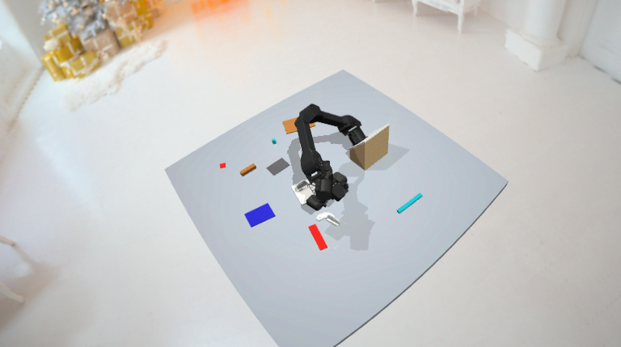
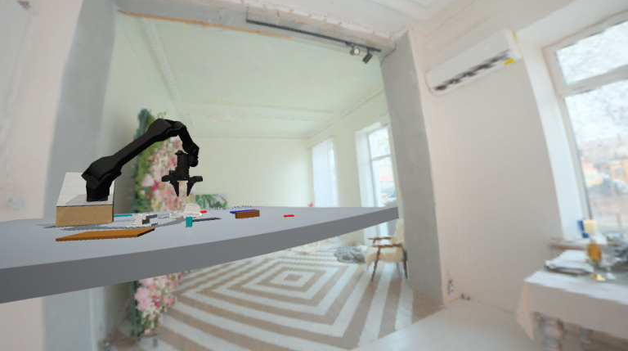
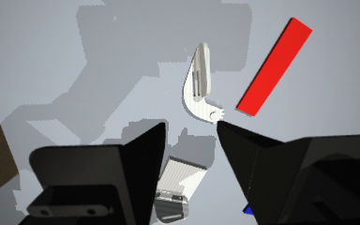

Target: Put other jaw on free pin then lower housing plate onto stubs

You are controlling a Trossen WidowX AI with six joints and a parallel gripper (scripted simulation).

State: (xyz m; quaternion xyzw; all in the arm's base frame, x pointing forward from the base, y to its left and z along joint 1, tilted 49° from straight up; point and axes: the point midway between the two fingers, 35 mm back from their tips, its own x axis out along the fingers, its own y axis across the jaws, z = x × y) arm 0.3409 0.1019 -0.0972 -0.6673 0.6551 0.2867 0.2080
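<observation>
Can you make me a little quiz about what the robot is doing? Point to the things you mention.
1. True or false: the loose white piece with teeth (image 1: 322,217) (image 3: 189,96) is lying on the table (image 1: 411,242) (image 2: 296,231).
2. What colour is the long block nearest that piece: (a) blue, (b) red, (c) brown?
3. Fill in the gap: the robot's jaws (image 2: 184,195) (image 3: 191,124) are ____, with nothing between them.

Key: 1 true; 2 b; 3 open.

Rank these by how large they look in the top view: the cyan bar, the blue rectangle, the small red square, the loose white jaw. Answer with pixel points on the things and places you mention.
1. Blue rectangle (image 1: 259,214)
2. Loose white jaw (image 1: 323,216) (image 3: 191,96) and cyan bar (image 1: 409,203): too alike to rank
3. Small red square (image 1: 222,165) (image 2: 289,215)
</observation>
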